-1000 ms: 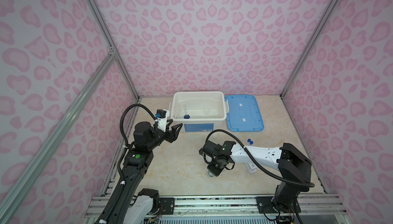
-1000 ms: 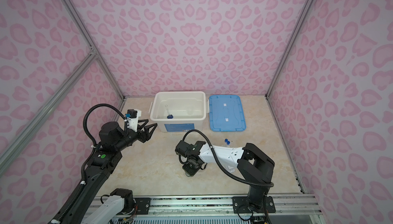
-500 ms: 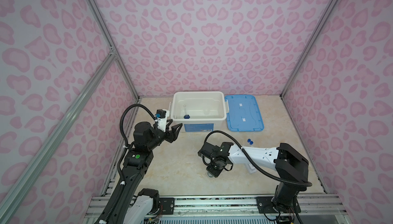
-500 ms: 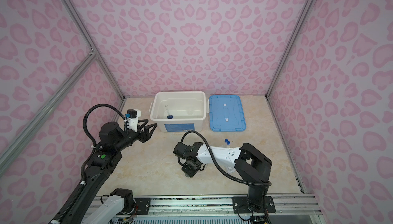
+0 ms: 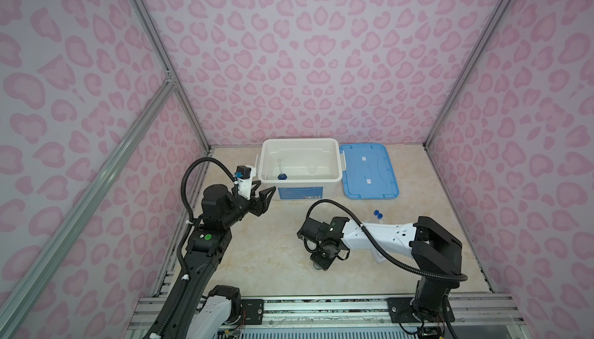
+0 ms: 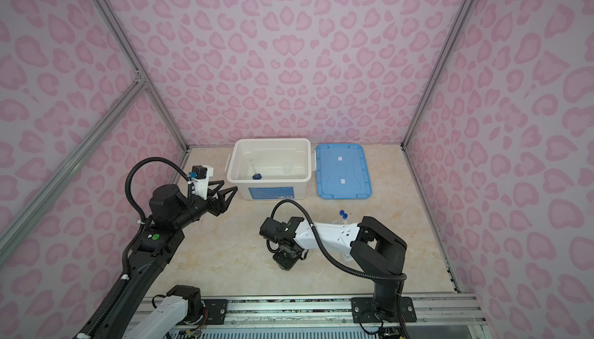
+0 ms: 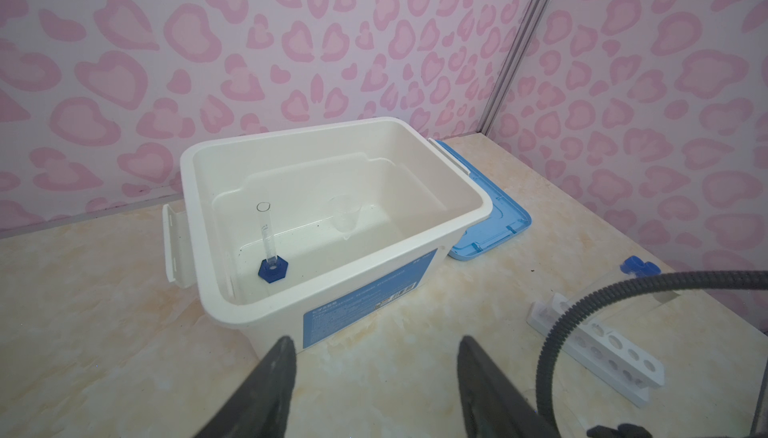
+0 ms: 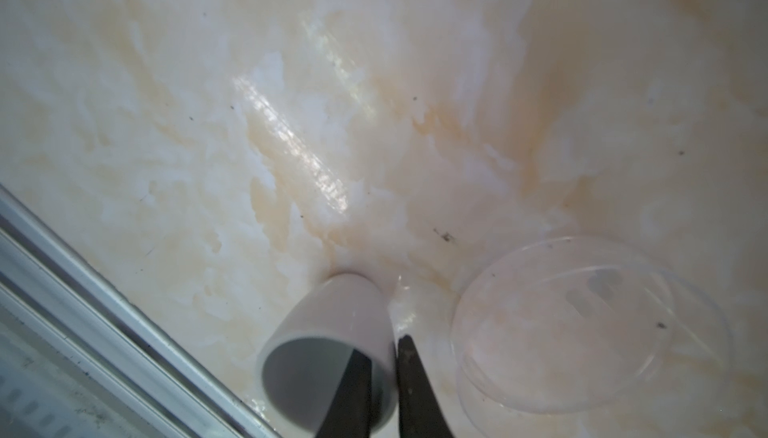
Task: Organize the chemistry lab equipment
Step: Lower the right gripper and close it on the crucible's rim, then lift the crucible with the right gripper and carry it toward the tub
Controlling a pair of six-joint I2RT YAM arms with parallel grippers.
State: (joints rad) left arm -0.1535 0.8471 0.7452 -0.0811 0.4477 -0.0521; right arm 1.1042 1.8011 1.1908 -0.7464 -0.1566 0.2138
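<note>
On the glossy beige marbled tabletop (image 8: pixel 291 103), right gripper (image 8: pixel 384 377) pinches the small smooth white cup (image 8: pixel 332 323) by its wall; left gripper (image 7: pixel 376 373) gapes wide.

Beige marbled tabletop (image 5: pixel 273 224) carries: open white bin (image 5: pixel 300 181) at back, blue lid (image 5: pixel 369 173) flat just beside it, six-hole rack (image 7: pixel 611 353) and blue-capped tubes (image 5: pixel 378 214) nearer front, clear round dish (image 8: pixel 582 323), tilted white cup (image 8: pixel 332 323) just beside.

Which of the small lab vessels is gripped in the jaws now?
The tiny white cup, its wall pinched by the right gripper. The clear round dish lies loose beside it; the blue-based graduated cylinder stands in the white bin.
</note>
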